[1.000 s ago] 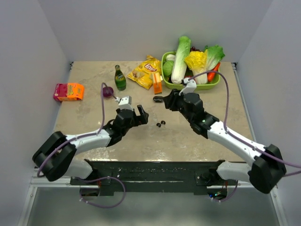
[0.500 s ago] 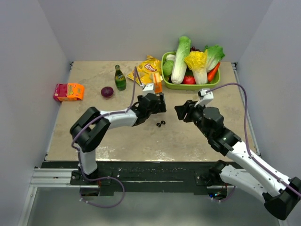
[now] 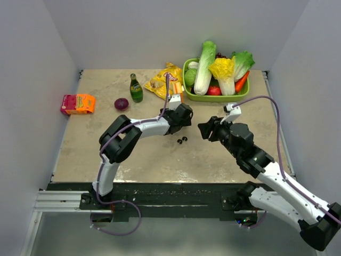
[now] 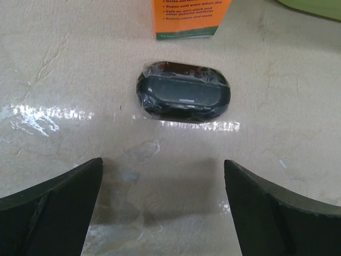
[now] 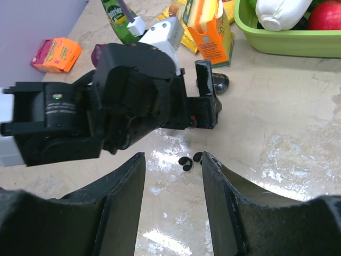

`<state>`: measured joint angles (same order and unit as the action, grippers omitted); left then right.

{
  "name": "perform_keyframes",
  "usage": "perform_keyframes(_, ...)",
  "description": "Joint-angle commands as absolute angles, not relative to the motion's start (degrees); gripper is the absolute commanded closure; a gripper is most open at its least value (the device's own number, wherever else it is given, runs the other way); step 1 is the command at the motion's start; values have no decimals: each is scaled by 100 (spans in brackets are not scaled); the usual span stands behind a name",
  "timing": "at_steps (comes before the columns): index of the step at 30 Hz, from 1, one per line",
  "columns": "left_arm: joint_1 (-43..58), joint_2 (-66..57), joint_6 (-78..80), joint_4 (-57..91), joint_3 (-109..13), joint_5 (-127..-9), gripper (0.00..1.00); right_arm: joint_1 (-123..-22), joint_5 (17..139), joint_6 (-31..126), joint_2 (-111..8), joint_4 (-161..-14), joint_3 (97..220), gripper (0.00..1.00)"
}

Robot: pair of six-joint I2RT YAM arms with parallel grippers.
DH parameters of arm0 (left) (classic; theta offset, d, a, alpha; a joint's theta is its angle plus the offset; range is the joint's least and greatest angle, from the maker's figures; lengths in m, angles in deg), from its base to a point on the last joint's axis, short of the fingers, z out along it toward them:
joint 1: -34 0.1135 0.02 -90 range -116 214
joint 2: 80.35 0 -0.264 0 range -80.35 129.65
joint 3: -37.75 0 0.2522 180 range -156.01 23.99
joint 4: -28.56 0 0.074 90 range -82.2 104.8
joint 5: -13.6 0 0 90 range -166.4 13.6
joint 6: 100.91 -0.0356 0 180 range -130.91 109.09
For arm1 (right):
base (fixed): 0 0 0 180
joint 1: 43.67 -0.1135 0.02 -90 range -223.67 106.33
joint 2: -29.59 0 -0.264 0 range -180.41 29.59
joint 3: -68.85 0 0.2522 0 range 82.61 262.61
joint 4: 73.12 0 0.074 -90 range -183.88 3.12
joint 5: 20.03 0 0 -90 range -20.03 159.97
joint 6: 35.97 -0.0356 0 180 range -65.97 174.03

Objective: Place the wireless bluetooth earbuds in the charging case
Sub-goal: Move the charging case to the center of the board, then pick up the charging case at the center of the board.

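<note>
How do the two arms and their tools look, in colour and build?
The left arm and right arm have white links and black joints, each carrying a purple cable. The left tool and right tool are black, with broad dark fingers that taper.

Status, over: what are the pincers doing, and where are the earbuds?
Both open, empty. The left pincer faces closed black case; right pincer above two black earbuds on table. Behind case, orange carton.
</note>
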<state>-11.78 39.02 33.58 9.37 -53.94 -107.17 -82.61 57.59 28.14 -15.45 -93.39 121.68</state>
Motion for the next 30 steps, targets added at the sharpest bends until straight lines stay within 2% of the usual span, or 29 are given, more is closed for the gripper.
perform_keyframes(1,-1170,4322,3488,207,-6117,-11024,0,-8269,5845,2828,-1357,-9303,12242,50)
perform_keyframes(16,-1162,5508,3954,-1218,-7550,-11454,4,-8278,5793,2819,-1242,-9453,12365,49)
perform_keyframes(24,-1153,5658,3525,-1061,-7638,-11464,7,-8269,5784,2801,-1216,-9444,12304,49)
perform_keyframes(30,-1153,5632,3067,-736,-7638,-11323,3,-8269,5775,2784,-1181,-9462,12304,49)
